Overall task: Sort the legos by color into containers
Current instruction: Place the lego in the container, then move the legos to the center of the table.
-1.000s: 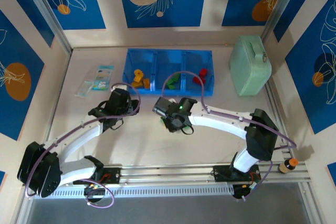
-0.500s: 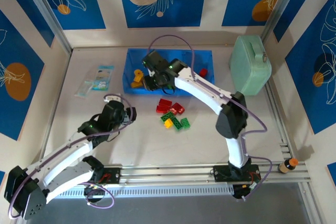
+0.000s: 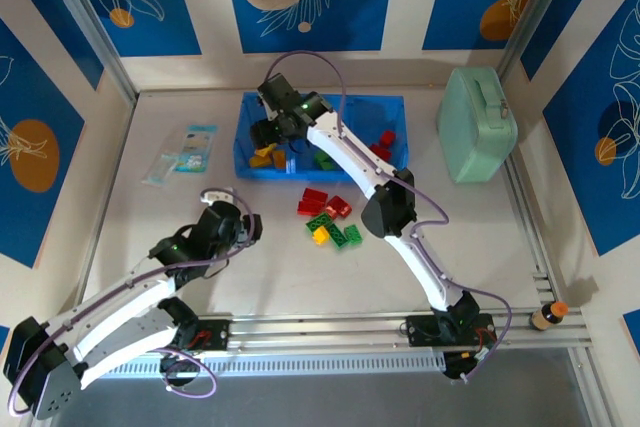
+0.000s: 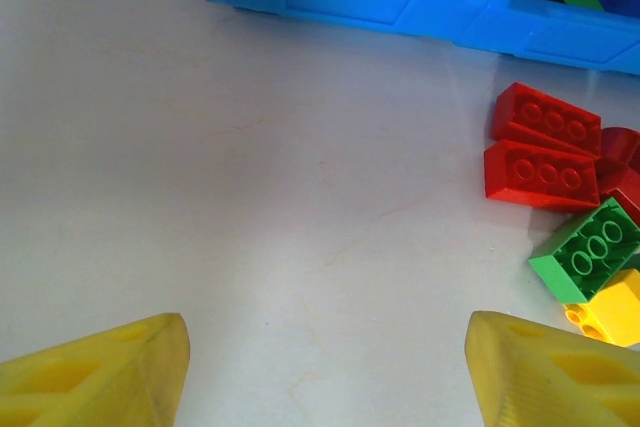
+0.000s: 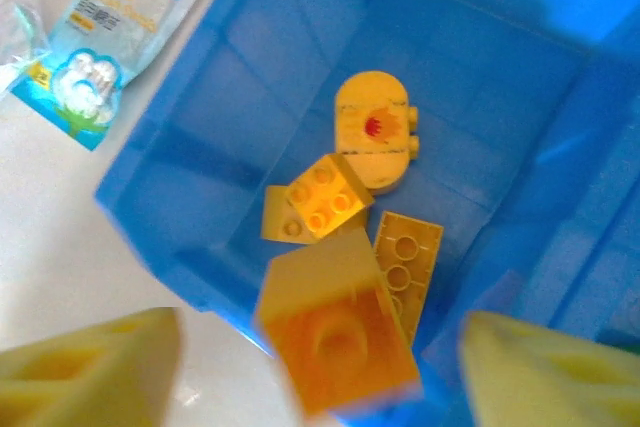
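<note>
The containers point(image 3: 268, 172) are three joined blue bins at the back of the table. My right gripper point(image 3: 272, 135) hangs open over the left bin point(image 5: 200, 127). A blurred yellow-orange lego point(image 5: 340, 337) is loose between its fingers and touches neither. Four yellow legos point(image 5: 325, 197) lie in that bin. Green legos point(image 3: 325, 159) are in the middle bin and red ones point(image 3: 383, 142) in the right bin. Red, green and yellow legos point(image 3: 328, 217) lie in a cluster on the table. My left gripper point(image 4: 325, 367) is open over bare table, left of that cluster point(image 4: 540, 175).
A mint-green lidded case point(image 3: 476, 125) stands at the back right. A plastic packet point(image 3: 185, 152) lies left of the bins. A small bottle with an orange cap point(image 3: 548, 315) sits at the near right rail.
My right arm swung from mid-table up to the left bin, opened its jaws and let go of the yellow-orange lego. The left arm drew back toward the near left.
</note>
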Robot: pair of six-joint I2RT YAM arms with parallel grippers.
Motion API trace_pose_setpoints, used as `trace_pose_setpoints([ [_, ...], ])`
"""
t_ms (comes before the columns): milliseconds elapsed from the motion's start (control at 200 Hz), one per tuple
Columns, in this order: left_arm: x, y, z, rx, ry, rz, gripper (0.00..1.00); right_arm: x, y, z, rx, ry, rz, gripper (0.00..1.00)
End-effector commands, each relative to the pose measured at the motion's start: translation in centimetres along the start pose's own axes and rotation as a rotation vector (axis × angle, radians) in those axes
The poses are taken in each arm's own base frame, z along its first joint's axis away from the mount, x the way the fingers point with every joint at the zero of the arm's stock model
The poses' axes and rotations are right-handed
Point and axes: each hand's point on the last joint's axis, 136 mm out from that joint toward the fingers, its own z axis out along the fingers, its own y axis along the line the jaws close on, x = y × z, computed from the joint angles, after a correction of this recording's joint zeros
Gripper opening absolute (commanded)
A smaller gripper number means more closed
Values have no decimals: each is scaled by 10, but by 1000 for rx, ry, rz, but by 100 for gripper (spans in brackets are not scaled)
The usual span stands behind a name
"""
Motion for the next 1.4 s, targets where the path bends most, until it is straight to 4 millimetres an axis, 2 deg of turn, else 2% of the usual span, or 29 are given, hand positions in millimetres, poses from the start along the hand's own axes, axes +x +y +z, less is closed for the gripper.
trace_pose_setpoints([
  [0,-5,-7,-4,11,-14,12,73,-8,-4,-38,-10,-16,33,87],
  [70,-4,-14,-3,33,-12,26,73,-7,-2,-54,-1,-41,32,87],
  [240,6,-40,4,90,34,88,73,-5,-2,-118,-29,-152,50,87],
  [365,15,-67,8,137,75,144,73,11,-14,-154,-42,-212,83,87],
  [450,22,-89,11,172,91,192,73,29,-30,-168,-43,-224,120,86],
  [550,31,-117,17,213,113,251,72,54,-54,-176,-26,-220,186,86],
  [680,46,-152,30,279,176,293,65,87,-78,-181,-26,-223,276,85],
  [770,55,-165,41,287,224,294,59,107,-89,-184,-18,-225,314,85],
  [921,68,-168,61,243,275,289,57,133,-103,-186,-5,-212,362,84],
  [1096,73,-169,75,217,310,240,57,151,-113,-185,0,-213,401,84],
  [1266,71,-175,83,199,318,235,57,156,-115,-184,0,-213,415,83],
  [1391,69,-171,89,176,322,218,56,157,-115,-185,-3,-217,414,83],
])
